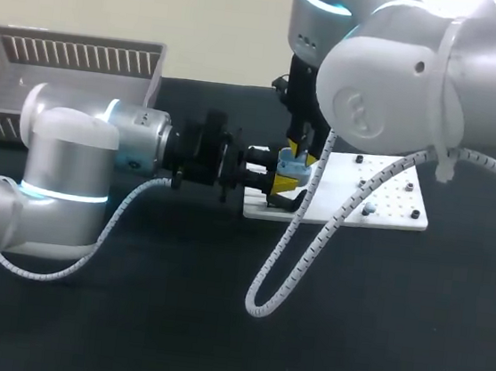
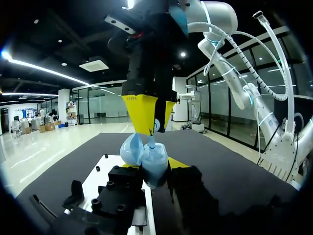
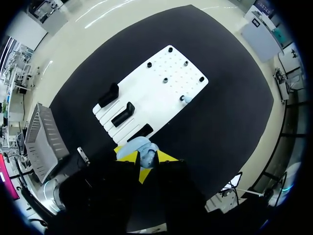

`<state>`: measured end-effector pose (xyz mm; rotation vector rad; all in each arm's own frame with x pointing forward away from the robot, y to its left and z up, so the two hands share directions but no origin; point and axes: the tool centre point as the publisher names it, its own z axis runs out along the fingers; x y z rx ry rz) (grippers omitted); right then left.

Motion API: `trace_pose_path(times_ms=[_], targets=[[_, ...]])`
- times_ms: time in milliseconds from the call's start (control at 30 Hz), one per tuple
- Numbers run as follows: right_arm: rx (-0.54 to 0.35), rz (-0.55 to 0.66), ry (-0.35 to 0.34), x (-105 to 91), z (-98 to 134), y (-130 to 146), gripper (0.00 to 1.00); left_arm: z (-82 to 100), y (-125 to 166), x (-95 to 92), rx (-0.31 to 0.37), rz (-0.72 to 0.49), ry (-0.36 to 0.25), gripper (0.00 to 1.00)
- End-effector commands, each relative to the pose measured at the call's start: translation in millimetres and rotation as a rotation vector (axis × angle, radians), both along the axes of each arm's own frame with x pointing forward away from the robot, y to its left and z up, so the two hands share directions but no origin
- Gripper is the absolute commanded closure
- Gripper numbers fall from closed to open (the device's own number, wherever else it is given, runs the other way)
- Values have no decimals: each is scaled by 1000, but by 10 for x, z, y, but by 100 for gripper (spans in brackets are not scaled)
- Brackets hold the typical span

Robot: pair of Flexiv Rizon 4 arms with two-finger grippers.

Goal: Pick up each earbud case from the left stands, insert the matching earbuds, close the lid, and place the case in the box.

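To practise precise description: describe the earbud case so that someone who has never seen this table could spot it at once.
Find the white board on the black table. At its left edge the left tool grips the case, with the right tool right above. It is pale blue and rounded, unlike the black stands beside it.

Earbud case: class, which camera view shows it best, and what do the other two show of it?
The left wrist view: the earbud case sits close up in the left gripper, lid open. The head view shows only a small blue patch; the right wrist view sees it from above, partly behind the right gripper.
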<state>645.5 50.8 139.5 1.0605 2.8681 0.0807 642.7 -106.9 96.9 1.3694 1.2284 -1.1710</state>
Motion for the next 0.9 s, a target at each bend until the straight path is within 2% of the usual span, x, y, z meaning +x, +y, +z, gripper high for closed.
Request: trace_pose_path(times_ms=[33, 500, 533, 567, 600, 800, 900], targets=[[0, 1, -1, 1, -20, -11, 100, -3, -3, -12, 0, 7, -2, 100], [19, 3, 11, 44, -88, -30, 100, -3, -3, -12, 0, 7, -2, 100], [23, 3, 14, 42, -89, -25, 97, -3, -3, -12, 0, 7, -2, 100], [27, 4, 18, 39, -88, -21, 65, -3, -3, -12, 0, 7, -2, 100], [34, 7, 18, 33, -85, -16, 57, -3, -3, -12, 0, 7, -2, 100], [97, 26, -8, -85, 52, 2, 52, -3, -3, -12, 0, 7, -2, 100], [147, 45, -28, -206, 141, -23, 55, -3, -3, -12, 0, 7, -2, 100]])
